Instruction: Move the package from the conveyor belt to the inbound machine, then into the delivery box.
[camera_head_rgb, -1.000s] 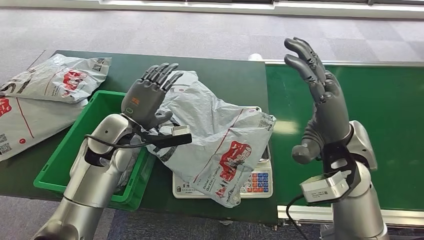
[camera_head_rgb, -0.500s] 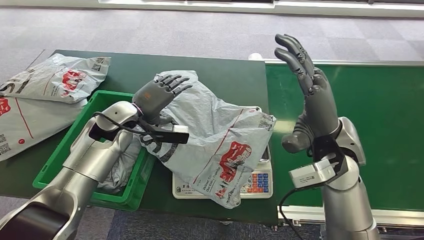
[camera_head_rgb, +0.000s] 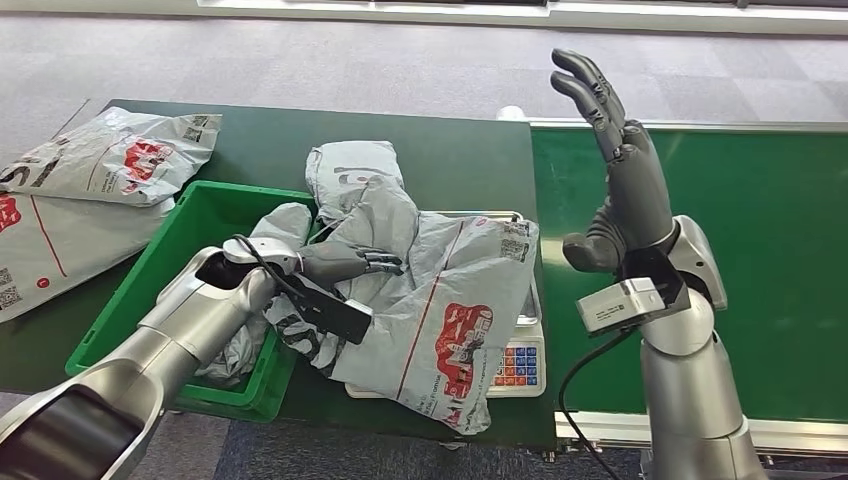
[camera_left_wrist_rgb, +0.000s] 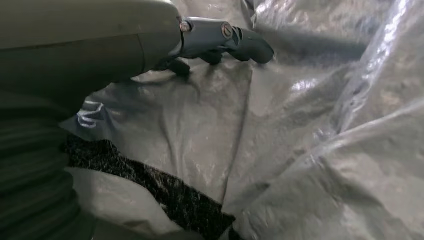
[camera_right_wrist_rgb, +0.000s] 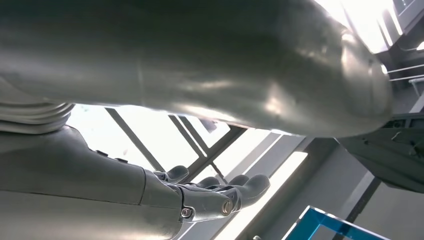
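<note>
We see a dark green table (camera_head_rgb: 450, 150) on the left and a bright green conveyor belt (camera_head_rgb: 780, 260) running alongside it on the right. On the table sits a green delivery box (camera_head_rgb: 190, 220), open at the top, with crumpled grey plastic lying inside its near corner. Next to it, the grey package (camera_head_rgb: 450, 300), a wrinkled plastic mailer with a red logo and black codes, is draped over the inbound machine (camera_head_rgb: 515, 365), a white scale whose coloured keypad shows at the front. Another grey mailer lies behind the package on the table, and the package's left edge hangs over the rim of the delivery box. Two more grey mailers (camera_head_rgb: 110, 160) lie on the far left of the table, well apart from the scale.

Our left robot hand (camera_head_rgb: 345, 262) lies low across the package, fingers stretched along the plastic; in the left wrist view the fingertips (camera_left_wrist_rgb: 250, 45) press against the wrinkled film, but they have not closed on a fold. Our right robot hand (camera_head_rgb: 615, 160) is raised upright above the near edge of the conveyor belt, fingers spread and slightly curved, holding nothing.
</note>
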